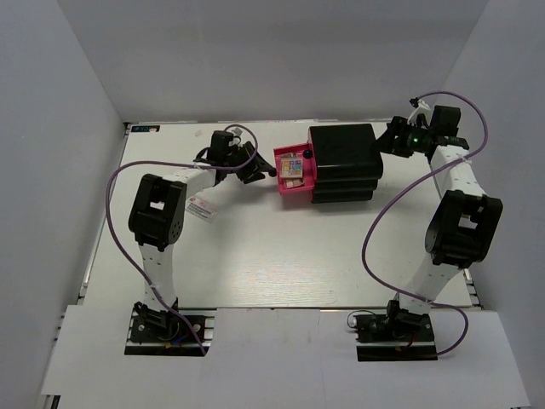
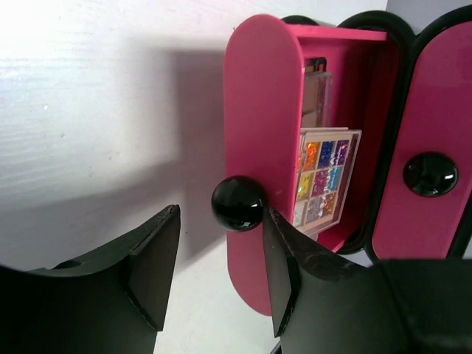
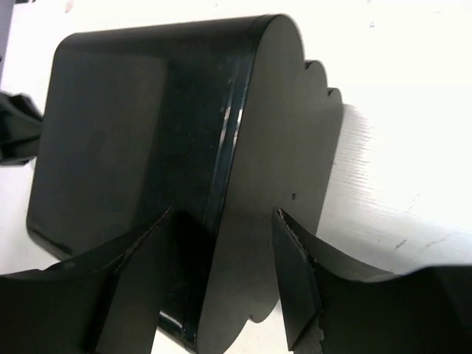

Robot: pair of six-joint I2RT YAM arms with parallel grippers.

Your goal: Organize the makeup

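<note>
Drawer box: black, at the back centre of the table in the top view.
Pink drawer: standing out to the left, with palettes lying inside.
Left gripper: at the drawer front.
Right gripper: at the box's opposite side (probably bracing it).
Left wrist, fingers: spread apart, with the black knob between them, close against one and unclamped.
Multicolour palette: in the open drawer, with a brown palette behind it.
Right wrist, jaws: parted, straddling the box's rear edge; contact cannot be told.
Progress: palettes look stowed; drawer not yet shut; lipstick tubes unseen in any view.
</note>
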